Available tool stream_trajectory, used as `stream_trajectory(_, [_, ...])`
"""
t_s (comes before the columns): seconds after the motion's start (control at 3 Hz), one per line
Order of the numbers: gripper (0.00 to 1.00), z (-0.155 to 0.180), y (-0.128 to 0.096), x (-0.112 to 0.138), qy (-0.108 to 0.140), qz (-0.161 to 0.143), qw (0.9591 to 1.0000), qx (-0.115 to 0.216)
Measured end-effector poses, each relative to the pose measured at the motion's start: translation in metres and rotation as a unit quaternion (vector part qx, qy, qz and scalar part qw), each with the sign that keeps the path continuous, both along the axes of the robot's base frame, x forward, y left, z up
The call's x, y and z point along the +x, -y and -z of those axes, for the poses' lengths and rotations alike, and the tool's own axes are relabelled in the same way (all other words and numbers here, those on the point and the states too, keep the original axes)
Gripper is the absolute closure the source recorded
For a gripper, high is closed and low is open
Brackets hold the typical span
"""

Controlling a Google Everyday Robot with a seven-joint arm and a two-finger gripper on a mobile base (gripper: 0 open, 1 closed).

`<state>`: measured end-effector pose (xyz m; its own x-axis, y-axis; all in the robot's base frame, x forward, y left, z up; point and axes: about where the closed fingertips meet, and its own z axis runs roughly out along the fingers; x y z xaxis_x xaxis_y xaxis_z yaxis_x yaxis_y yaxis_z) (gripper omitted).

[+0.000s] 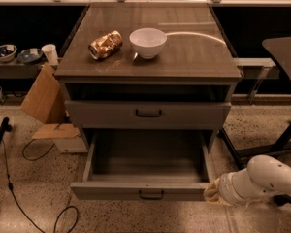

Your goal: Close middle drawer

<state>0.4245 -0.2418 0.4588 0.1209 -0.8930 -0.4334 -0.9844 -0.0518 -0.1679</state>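
The middle drawer point(146, 190) is a grey wooden box with a small dark bar handle. It is pulled far out of the cabinet point(148, 57) and is empty inside. Above it, the taller-fronted top drawer point(148, 114) is nearly in. The lowest drawer is hidden beneath the open one. My gripper point(211, 194), at the end of a white arm point(262, 178), is at the right end of the middle drawer's front panel, touching or almost touching its corner.
A white bowl point(148, 42) and a crushed can point(105, 44) sit on the cabinet top. Cardboard point(41, 95) leans at the left, with cables point(36, 152) on the floor. A dark table and its legs point(283, 140) stand at the right.
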Motion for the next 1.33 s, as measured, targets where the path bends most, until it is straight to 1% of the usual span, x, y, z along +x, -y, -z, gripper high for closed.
stream_trajectory(0.33, [1.00, 0.022, -0.001, 0.004, -0.034, -0.001, 0.9993, -0.017])
stream_trajectory(0.67, [1.00, 0.042, -0.003, 0.008, -0.066, -0.003, 0.9973, -0.032])
stream_trajectory(1.0, [1.00, 0.059, -0.018, 0.019, -0.089, -0.014, 0.9949, -0.044])
stream_trajectory(1.33, [1.00, 0.063, -0.032, 0.028, -0.094, -0.025, 0.9941, -0.048])
